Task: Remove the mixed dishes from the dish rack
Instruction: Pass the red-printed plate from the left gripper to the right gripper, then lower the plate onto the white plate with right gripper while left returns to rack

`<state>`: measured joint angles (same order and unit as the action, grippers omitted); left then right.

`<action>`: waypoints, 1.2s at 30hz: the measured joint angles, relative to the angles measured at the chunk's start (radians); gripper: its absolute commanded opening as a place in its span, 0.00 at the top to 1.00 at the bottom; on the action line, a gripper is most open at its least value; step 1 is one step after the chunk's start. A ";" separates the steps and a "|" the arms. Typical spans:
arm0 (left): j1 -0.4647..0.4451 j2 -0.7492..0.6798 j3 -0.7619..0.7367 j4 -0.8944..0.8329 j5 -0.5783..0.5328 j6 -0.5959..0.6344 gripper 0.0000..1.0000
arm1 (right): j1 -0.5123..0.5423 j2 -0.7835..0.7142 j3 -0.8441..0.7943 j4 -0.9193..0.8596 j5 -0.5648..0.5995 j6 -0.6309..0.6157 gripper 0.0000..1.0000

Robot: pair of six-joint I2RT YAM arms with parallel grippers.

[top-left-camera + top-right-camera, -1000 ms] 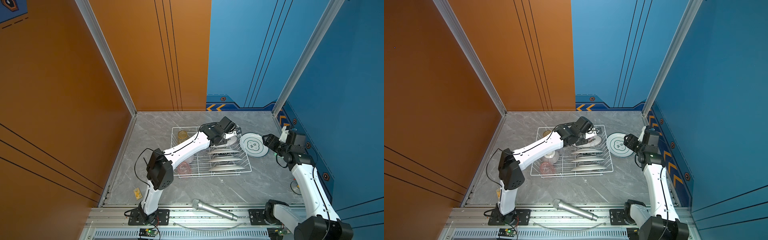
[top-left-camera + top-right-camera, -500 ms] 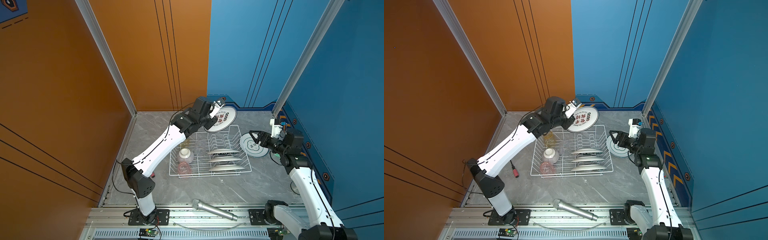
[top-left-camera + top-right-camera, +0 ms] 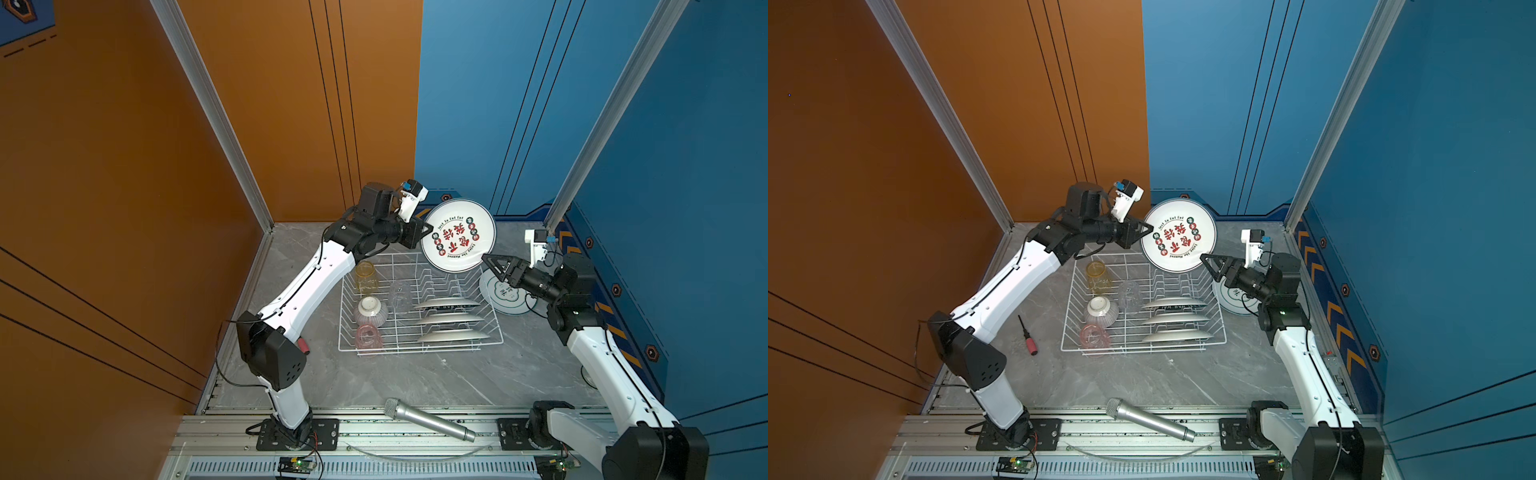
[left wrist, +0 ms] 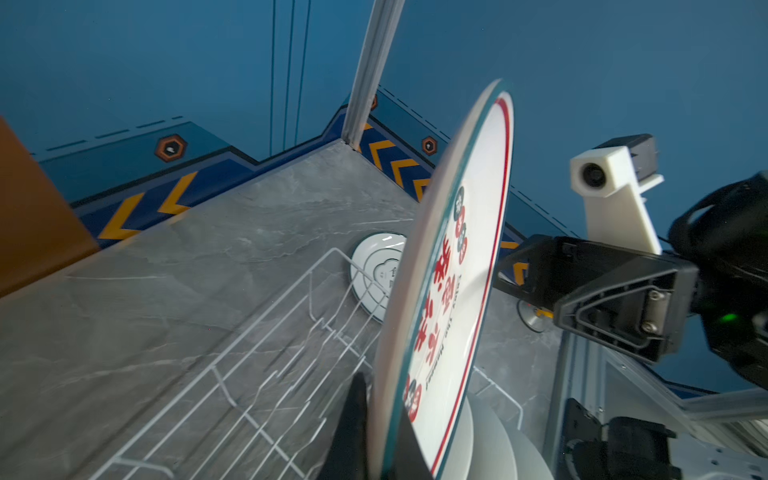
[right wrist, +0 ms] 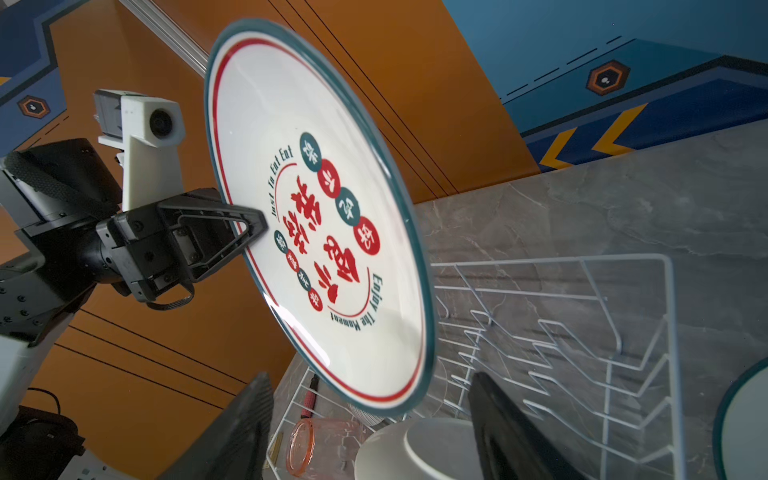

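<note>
The grey bench (image 3: 415, 382) carries the dish rack (image 3: 399, 332) near its middle. Three plates (image 3: 451, 320) stand on edge in the rack's right half and an upturned striped bowl (image 3: 371, 311) sits in its left half. A blue-lettered plate (image 3: 500, 305) lies flat on the bench just beside the rack, toward the right edge. The red-lettered plate (image 3: 458, 241) hangs in the air over the rack's far right corner. The left gripper (image 3: 430, 227) is clamped on its rim, while the right gripper (image 3: 487, 261) stands wide, its jaws astride the opposite lower rim without closing on it. This looks like a handover. To do it well, the right gripper should slide further over the rim so it bites flat ceramic rather than the curved lip. It should close firmly before the left gripper lets go, with the plate kept above the prongs (image 3: 442, 279). The plate is tilted up on edge, printed face toward the bench's front edge and upward. Being round, it has no long axis; the line between the two grips runs roughly from left to right across the bench.
</note>
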<state>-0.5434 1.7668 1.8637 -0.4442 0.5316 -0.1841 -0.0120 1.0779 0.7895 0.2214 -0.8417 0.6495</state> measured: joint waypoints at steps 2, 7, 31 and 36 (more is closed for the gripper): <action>0.000 0.018 -0.011 0.035 0.057 -0.038 1.00 | 0.000 0.018 -0.001 0.020 0.001 0.014 0.28; 0.000 0.073 -0.013 0.085 0.157 -0.105 1.00 | 0.000 0.051 -0.013 0.092 0.000 0.071 0.60; -0.191 -0.150 -0.291 -0.063 -0.468 0.300 0.63 | -0.421 0.079 -0.045 -0.211 0.229 0.032 1.00; -0.218 -0.153 -0.313 -0.087 -0.533 0.361 0.60 | -0.449 0.203 -0.063 -0.248 0.260 0.016 1.00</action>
<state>-0.7612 1.6135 1.5509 -0.5316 -0.0010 0.1772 -0.4610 1.2804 0.7265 -0.0269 -0.5816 0.6655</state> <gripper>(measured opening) 0.391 0.076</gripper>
